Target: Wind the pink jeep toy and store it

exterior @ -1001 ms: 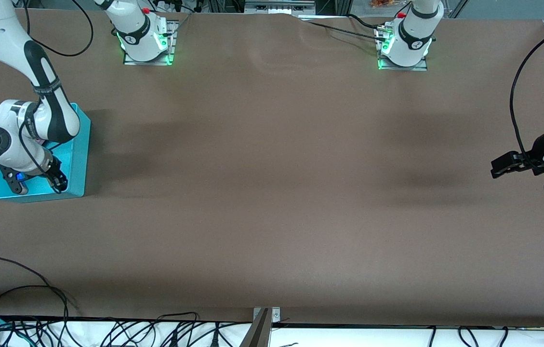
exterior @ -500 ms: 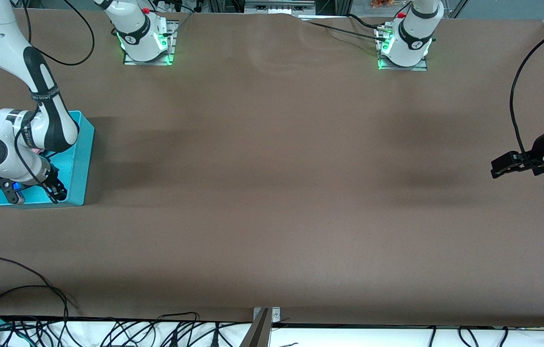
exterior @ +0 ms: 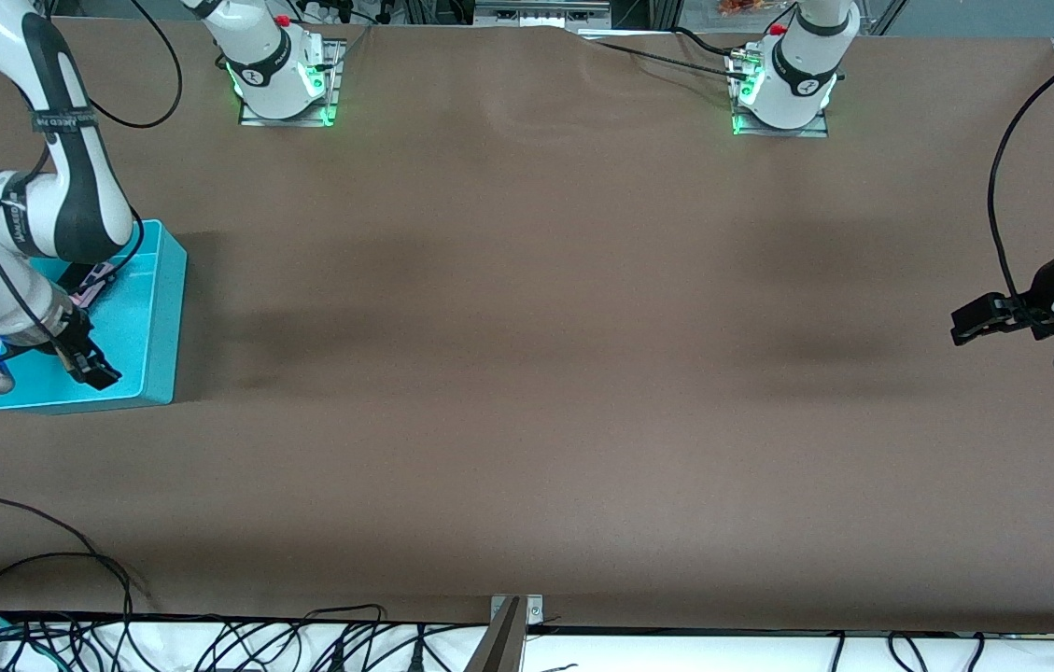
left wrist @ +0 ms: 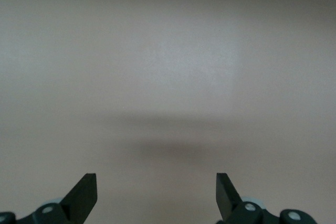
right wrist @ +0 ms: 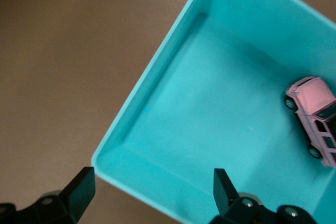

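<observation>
Brown table [exterior: 527,373], pink jeep toy [right wrist: 314,119] in turquoise bin [exterior: 153,317], tools parted.

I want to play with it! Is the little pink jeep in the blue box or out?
In. The pink jeep toy sits on the turquoise plastic bin's floor, not held.

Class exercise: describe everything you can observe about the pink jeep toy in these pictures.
The pink jeep toy is a tiny boxy car with a light pink body, dark windows and small black wheels; it looks like painted metal or plastic. It rests on the floor of the turquoise bin, close to one wall, and part of it runs out of the right wrist view. Nothing grips it: the right gripper hangs open over the bin's edge nearest the front camera, apart from the toy.
</observation>
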`<act>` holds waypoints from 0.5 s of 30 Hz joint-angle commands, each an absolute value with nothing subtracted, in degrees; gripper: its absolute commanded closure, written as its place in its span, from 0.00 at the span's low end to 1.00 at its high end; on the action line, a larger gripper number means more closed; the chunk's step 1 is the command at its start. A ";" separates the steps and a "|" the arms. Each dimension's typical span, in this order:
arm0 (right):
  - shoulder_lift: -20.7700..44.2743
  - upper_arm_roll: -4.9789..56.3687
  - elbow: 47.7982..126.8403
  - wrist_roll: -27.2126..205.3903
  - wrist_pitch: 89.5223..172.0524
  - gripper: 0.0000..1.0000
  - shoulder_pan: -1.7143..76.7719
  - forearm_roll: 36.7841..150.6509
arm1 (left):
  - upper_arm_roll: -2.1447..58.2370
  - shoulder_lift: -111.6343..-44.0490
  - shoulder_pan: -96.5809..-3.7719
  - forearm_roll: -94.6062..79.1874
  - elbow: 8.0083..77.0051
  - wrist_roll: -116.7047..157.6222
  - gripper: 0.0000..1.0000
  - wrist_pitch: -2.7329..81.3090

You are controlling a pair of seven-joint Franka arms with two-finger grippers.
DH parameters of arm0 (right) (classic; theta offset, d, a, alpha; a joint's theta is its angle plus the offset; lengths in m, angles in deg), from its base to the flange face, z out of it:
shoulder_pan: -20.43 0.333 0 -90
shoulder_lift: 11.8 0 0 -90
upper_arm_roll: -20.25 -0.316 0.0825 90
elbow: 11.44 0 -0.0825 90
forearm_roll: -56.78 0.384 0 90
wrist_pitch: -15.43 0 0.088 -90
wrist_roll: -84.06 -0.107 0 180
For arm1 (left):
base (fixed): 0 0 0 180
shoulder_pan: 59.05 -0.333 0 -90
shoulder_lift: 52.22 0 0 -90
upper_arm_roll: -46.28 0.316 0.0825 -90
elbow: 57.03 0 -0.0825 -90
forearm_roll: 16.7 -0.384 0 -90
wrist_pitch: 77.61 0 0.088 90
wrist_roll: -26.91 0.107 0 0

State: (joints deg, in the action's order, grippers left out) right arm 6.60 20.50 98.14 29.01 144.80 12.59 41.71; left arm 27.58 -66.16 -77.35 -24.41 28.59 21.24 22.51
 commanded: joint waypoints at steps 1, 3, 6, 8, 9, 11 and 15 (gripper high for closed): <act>2.71 19.89 99.92 29.65 142.43 0.00 11.99 41.23 | 27.65 -65.05 -77.51 -23.03 29.63 22.16 0.00 22.14; 1.74 19.72 100.18 30.18 142.00 0.00 11.99 41.31 | 27.65 -64.97 -77.51 -23.03 29.63 22.16 0.00 22.14; 0.42 18.67 100.27 31.84 141.99 0.00 11.99 41.40 | 27.65 -64.96 -77.59 -23.03 29.54 22.16 0.00 22.14; -0.63 18.31 100.79 34.12 141.82 0.00 11.99 41.49 | 27.65 -64.96 -77.51 -23.03 29.54 22.16 0.00 22.14; -1.33 18.23 101.23 35.70 141.73 0.00 11.99 41.49 | 27.65 -64.96 -77.51 -23.03 29.54 22.16 0.00 22.14; -2.74 18.14 101.94 38.78 141.56 0.00 11.99 41.58 | 27.65 -64.96 -77.51 -23.03 29.54 22.16 0.00 22.14; -5.11 18.22 102.38 43.44 139.63 0.00 12.08 45.87 | 27.65 -64.96 -77.60 -23.03 29.37 22.16 0.00 22.14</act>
State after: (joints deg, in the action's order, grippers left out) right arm -0.17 18.65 99.34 37.31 141.57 12.55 42.01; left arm 27.58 -66.15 -77.35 -24.41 28.59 21.24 22.51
